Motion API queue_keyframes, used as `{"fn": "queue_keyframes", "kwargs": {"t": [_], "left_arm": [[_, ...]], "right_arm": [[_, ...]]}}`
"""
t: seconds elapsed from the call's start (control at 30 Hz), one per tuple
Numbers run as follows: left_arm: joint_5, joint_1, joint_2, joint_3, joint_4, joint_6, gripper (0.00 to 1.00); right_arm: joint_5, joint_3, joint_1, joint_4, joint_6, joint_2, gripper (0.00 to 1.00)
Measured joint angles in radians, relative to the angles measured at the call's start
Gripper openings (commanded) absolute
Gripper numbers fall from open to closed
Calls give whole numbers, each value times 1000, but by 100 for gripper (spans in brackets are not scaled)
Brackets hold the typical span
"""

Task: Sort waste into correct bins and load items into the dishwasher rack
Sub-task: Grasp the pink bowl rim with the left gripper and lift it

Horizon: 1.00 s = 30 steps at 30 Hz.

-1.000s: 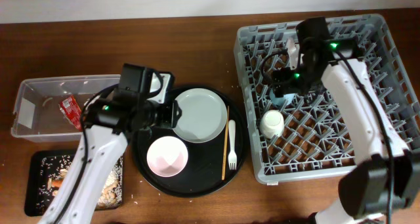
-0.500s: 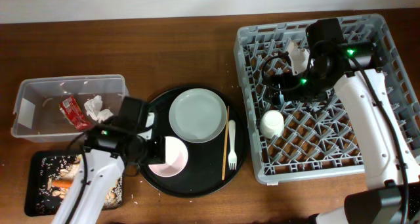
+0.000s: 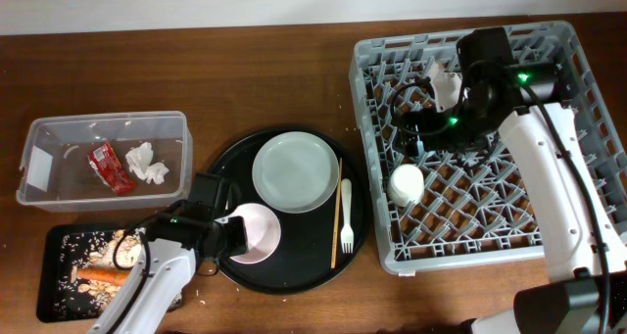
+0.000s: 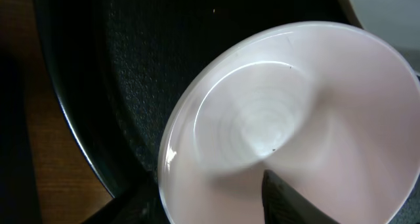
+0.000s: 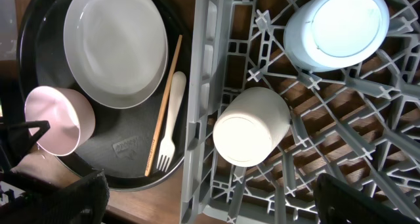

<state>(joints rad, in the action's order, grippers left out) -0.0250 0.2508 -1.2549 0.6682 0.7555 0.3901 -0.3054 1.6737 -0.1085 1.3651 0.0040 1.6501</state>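
Grey plastic forms the dishwasher rack (image 3: 578,79), which is set on the worktop (image 3: 245,70) just right of the round black tray (image 3: 304,241) in the overhead view. On that tray the plate (image 3: 295,171) is seen at the far side, the bowl (image 3: 257,233) at the near left, and the chopstick (image 3: 336,214) and fork (image 3: 346,212) side by side along its right edge. The left tool (image 3: 227,238) is met at the bowl's left rim. Left of the tray the clear tub (image 3: 39,123) is found, with the red wrapper (image 3: 106,167) and tissue (image 3: 145,163) in it. At the tray's near left the shallow black tray (image 3: 47,295) holds the carrot (image 3: 101,273) and food scraps (image 3: 73,246). The right tool (image 3: 421,130) is poised over the rack, and the cream cup (image 3: 407,183) sits at the rack side nearest the tray. In the left wrist view the bowl's rim is straddled by the fingers (image 4: 282,201), one inside and one outside, spread apart and not closed on it. In the right wrist view the right tool is seen wide apart with nothing between its fingers, and the light blue cup (image 5: 341,27) is shown in the rack, farther from the tray than the cream cup.
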Motion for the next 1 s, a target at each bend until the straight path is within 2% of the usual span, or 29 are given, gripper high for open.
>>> {"fn": "queue_keyframes", "kwargs": {"t": [0.07, 0.33, 0.43, 0.87, 0.97, 1.0], "left_arm": [[0, 0, 0, 0, -1, 1, 39], [0, 0, 0, -1, -5, 27, 38], [0, 0, 0, -1, -5, 30, 26], [0, 0, 0, -16, -9, 35, 25], [0, 0, 0, -23, -18, 35, 20], [0, 0, 0, -23, -19, 36, 13]], "right_arm": [[0, 0, 0, 0, 0, 0, 99], [0, 0, 0, 0, 0, 0, 99], [0, 0, 0, 0, 0, 0, 99], [0, 0, 0, 0, 0, 0, 99], [0, 0, 0, 0, 0, 0, 99], [0, 0, 0, 0, 0, 0, 99]]}}
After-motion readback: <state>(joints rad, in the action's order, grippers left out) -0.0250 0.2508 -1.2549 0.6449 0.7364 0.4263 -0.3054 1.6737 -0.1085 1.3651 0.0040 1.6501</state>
